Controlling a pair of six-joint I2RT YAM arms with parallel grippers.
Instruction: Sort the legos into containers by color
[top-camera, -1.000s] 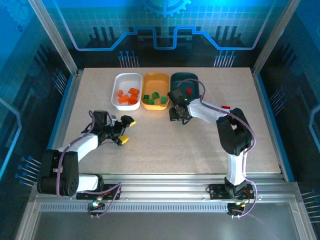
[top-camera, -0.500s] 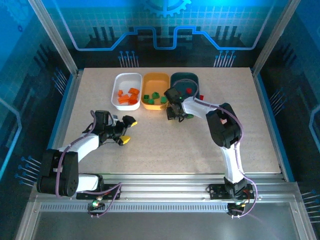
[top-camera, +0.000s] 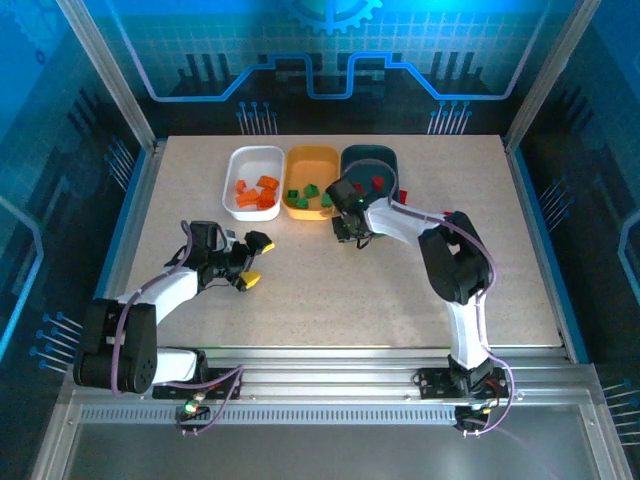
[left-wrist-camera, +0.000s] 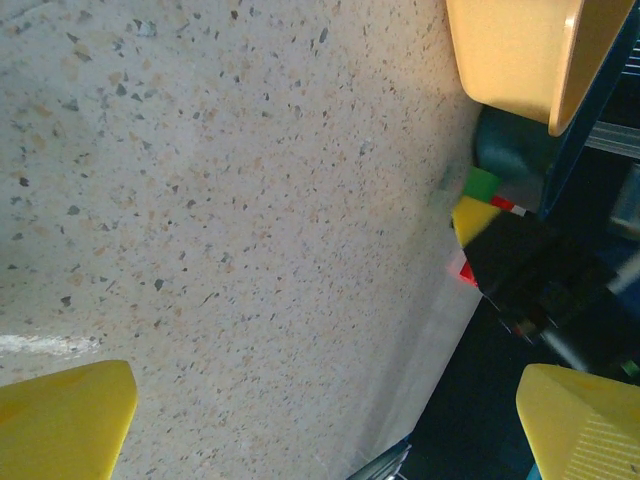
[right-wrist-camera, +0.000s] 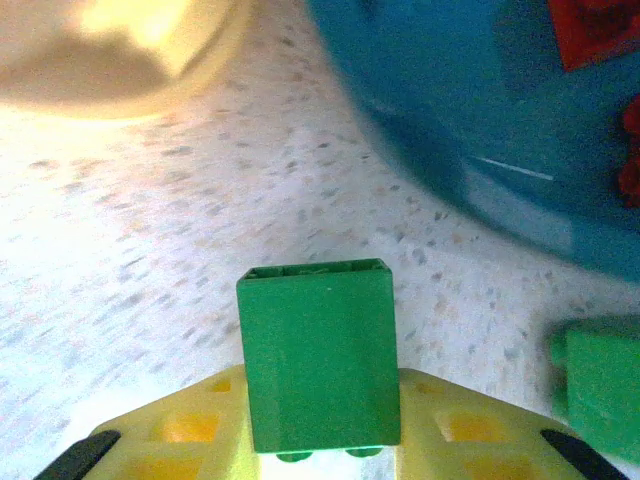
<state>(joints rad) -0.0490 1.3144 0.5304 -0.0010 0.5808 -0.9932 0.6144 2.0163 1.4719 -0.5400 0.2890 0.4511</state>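
Right gripper, from above: the right gripper (top-camera: 352, 230) is down low on the table (top-camera: 330, 310), just on the near side of where the orange-yellow tray (top-camera: 312, 150) meets the teal tray (top-camera: 370, 150).
Trays, from above: three side by side near the table's far edge, with the white tray (top-camera: 255, 150) on the left. It holds orange bricks (top-camera: 258, 192). Green bricks (top-camera: 308, 195) are in the middle tray and red bricks (top-camera: 377, 182) in the teal one.
Left gripper, from above: the left gripper (top-camera: 250, 262) hovers toward the table's left edge, well apart from the trays.
Left wrist view: jaws spread wide with nothing between them, only bare speckled table beneath. Over by the orange-yellow tray's corner, the right gripper's dark body shows.
Right wrist view: here's the action! A green brick (right-wrist-camera: 318, 355) stands upright on the table between the yellow pads (right-wrist-camera: 170, 430), which press on both its flanks, so it's clamped.
Neighbour: a second green brick (right-wrist-camera: 600, 385) lies just beside it on the right. The teal tray's wall is behind, and the orange-yellow tray is off to the upper left.
Handling: judging by its look, the brick is light, rigid and smooth-sided. It won't crush, but it could twist or squirt out. Best hold: squarely across two flat opposite sides, at mid-height, never on a corner.
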